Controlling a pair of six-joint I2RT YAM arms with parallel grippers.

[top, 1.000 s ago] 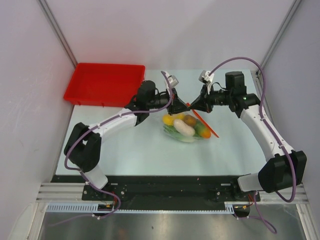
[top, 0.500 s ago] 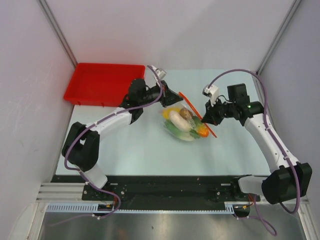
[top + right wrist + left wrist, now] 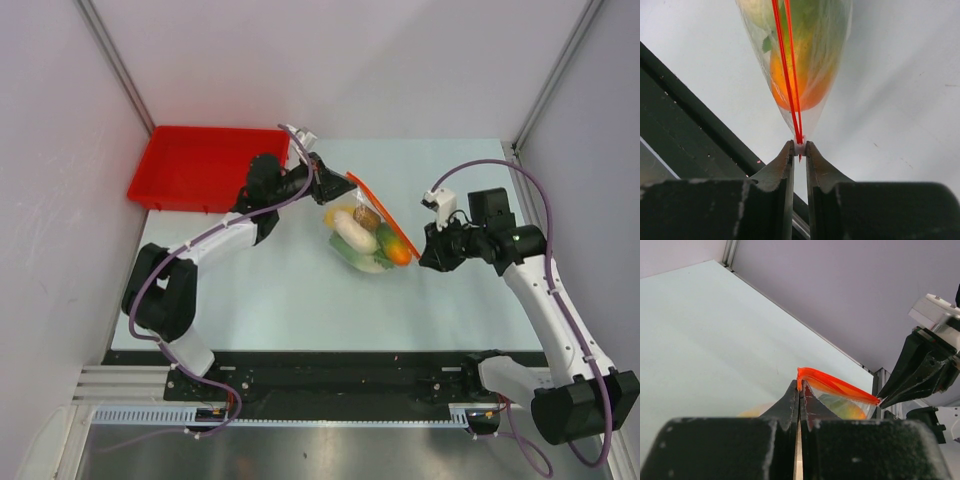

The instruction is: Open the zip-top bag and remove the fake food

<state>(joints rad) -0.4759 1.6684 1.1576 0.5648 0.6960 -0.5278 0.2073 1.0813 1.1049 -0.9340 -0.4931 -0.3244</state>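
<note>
The zip-top bag (image 3: 372, 262) hangs stretched between my two grippers above the table, its red-orange zip strip (image 3: 376, 206) taut and slanting. Inside show the fake food: a white radish (image 3: 355, 231), a brown piece (image 3: 366, 216), a yellow piece (image 3: 332, 215), an orange fruit (image 3: 400, 253) and green lettuce (image 3: 362, 262). My left gripper (image 3: 338, 180) is shut on the strip's far-left end, as the left wrist view (image 3: 800, 385) shows. My right gripper (image 3: 423, 262) is just opening at the white slider (image 3: 799, 147) at the strip's near-right end. In the right wrist view the two strip halves (image 3: 785, 60) run slightly apart.
A red rectangular tray (image 3: 210, 165) stands at the back left, just behind the left arm's wrist. Metal frame posts rise at the table's back corners. The black rail of the arm bases runs along the near edge (image 3: 330, 375).
The left gripper has moved back and left toward the tray with its end of the strip. The right gripper has moved right and nearer with the slider. The bag hangs stretched between them.
</note>
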